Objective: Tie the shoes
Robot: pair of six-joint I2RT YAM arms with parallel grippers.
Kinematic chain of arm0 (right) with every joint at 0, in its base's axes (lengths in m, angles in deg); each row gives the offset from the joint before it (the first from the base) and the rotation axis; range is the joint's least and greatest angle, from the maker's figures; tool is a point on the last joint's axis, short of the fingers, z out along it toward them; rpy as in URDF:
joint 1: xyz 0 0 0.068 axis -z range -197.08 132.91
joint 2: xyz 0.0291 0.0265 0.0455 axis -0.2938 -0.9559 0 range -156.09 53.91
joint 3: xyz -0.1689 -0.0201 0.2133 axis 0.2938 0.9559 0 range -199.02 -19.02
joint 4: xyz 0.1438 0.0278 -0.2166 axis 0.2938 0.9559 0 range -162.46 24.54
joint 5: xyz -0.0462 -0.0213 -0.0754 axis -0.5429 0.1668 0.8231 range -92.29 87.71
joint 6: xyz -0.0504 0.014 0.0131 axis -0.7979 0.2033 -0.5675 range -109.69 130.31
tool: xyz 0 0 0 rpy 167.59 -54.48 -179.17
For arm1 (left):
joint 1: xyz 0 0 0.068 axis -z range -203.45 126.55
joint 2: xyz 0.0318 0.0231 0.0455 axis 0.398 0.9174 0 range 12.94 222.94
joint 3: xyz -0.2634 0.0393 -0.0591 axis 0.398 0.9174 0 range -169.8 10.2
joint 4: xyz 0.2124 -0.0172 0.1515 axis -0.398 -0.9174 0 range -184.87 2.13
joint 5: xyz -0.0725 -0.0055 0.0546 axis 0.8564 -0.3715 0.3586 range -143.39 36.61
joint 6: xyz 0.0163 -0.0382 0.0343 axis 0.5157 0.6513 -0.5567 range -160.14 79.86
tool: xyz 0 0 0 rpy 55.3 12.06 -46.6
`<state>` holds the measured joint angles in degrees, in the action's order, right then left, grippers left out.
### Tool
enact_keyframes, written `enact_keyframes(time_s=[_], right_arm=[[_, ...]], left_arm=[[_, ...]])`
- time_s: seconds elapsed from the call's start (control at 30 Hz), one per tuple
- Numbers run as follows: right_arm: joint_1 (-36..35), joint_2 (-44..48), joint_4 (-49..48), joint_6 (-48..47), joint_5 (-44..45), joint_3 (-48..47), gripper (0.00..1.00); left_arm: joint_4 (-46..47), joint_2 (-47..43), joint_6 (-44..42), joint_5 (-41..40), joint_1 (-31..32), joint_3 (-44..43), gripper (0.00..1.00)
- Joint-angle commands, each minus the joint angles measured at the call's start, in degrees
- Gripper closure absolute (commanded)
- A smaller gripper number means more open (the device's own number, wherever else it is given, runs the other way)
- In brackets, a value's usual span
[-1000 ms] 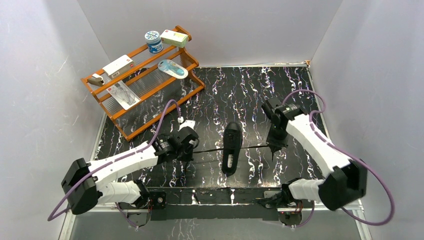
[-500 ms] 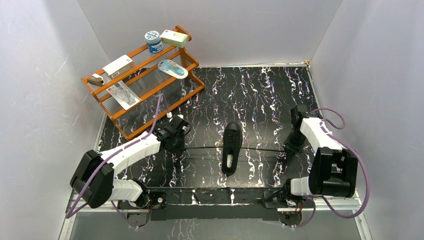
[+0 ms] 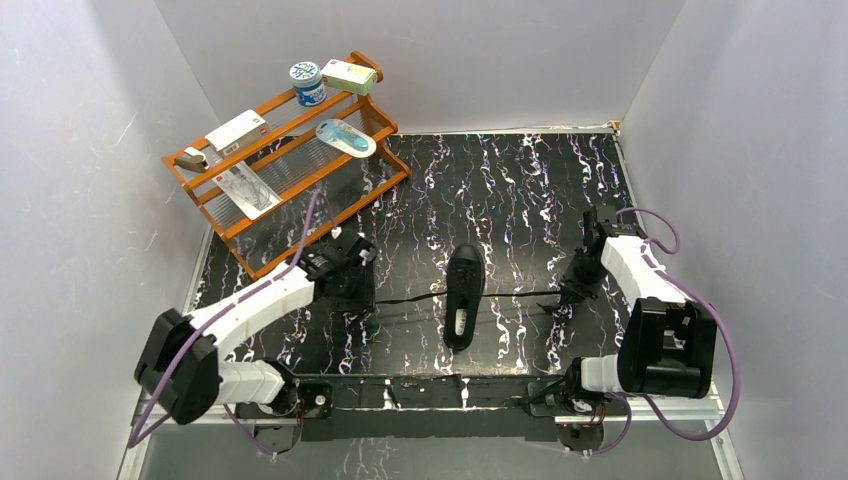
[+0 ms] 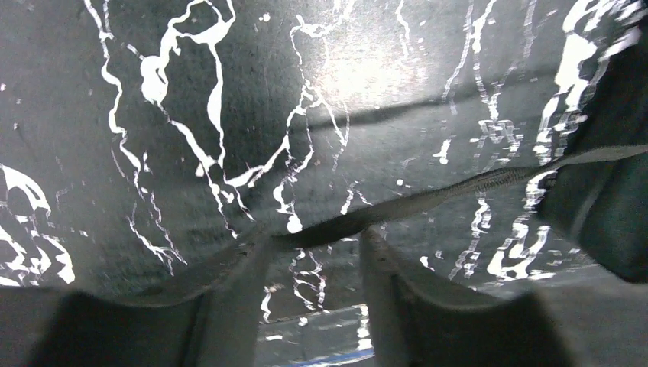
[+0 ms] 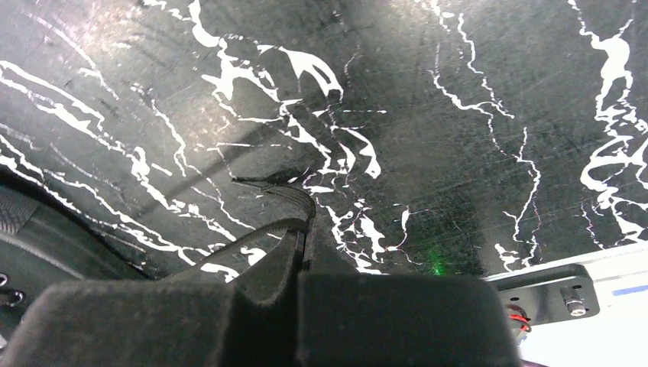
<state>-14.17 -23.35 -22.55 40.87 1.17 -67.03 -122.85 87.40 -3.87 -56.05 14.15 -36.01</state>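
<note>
The shoe [image 3: 463,295], a small black low-top sneaker, lies on the marbled black table with its toe pointing away from the arm bases. One thin black lace [image 3: 405,298] runs left from it and another lace [image 3: 525,294] runs right. My left gripper [image 3: 360,292] stands open at the left lace's end. In the left wrist view the lace [image 4: 428,200] lies across the tips of the parted left gripper [image 4: 313,241], which does not pinch it. My right gripper [image 3: 572,293] is shut on the right lace [image 5: 294,195]; the right gripper [image 5: 307,229] pins it, and the shoe's edge [image 5: 23,229] shows at the left.
An orange wooden rack [image 3: 285,165] stands at the back left with a round tub [image 3: 306,82], boxes and packets on it. White walls close in the table on three sides. The arm bases and a metal rail [image 3: 430,392] run along the near edge.
My left gripper has opened and let go of the left lace, which now sags slightly. The right gripper stays shut on its lace and has barely moved since half a second ago.
</note>
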Motion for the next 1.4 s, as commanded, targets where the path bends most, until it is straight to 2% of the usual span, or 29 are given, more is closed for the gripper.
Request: enact_keyframes(time_s=[0.0, 0.1, 0.17, 0.27, 0.4, 0.53, 0.63, 0.8, 1.0, 1.13, 1.37], right_arm=[[-0.76, 2.20, -0.14, -4.56, -3.07, -1.13, 1.00], [-1.34, 3.60, -0.16, -6.16, -3.10, -1.45, 1.00], [-2.12, 4.18, -0.21, -6.41, -5.32, -2.29, 1.00], [-2.39, 3.73, -0.68, -6.33, -7.16, -2.96, 1.00], [-2.63, 2.76, -0.26, -7.11, -8.88, -3.34, 1.00], [-4.13, 2.86, 1.83, -7.36, -9.48, -4.35, 1.00], [-5.55, 3.12, 2.95, -6.87, -10.36, -4.49, 1.00], [-6.54, 3.96, 4.67, -6.19, -11.24, -5.22, 1.00], [-6.86, 4.94, 6.10, -6.05, -12.22, -5.63, 1.00], [-6.87, 5.19, 6.39, -5.92, -12.87, -5.34, 1.00], [-6.95, 4.91, 6.84, -5.69, -13.48, -6.65, 1.00]], left_arm=[[-4.15, -8.96, 1.02, 0.70, -0.34, -2.99, 0.44], [1.11, -10.96, -4.74, 6.29, -0.34, -3.63, 0.33], [3.96, -9.84, -8.55, 8.91, -0.34, -5.10, 0.15], [8.24, -6.93, -15.40, 13.90, -0.36, -6.58, 0.16], [23.44, -5.09, -30.36, 27.53, -0.19, -1.93, 0.19], [27.34, 1.79, -45.22, 33.82, -0.16, -2.54, 0.20], [33.92, 5.69, -49.98, 34.11, -0.16, 0.23, 0.21], [44.71, 12.05, -50.56, 33.53, -0.16, 3.73, 0.27], [57.56, 18.27, -43.23, 36.15, 0.35, 5.34, 0.41], [57.44, 22.66, -43.68, 38.49, 1.91, 3.39, 0.50], [55.73, 25.77, -45.52, 40.21, 3.77, 1.30, 0.54]])
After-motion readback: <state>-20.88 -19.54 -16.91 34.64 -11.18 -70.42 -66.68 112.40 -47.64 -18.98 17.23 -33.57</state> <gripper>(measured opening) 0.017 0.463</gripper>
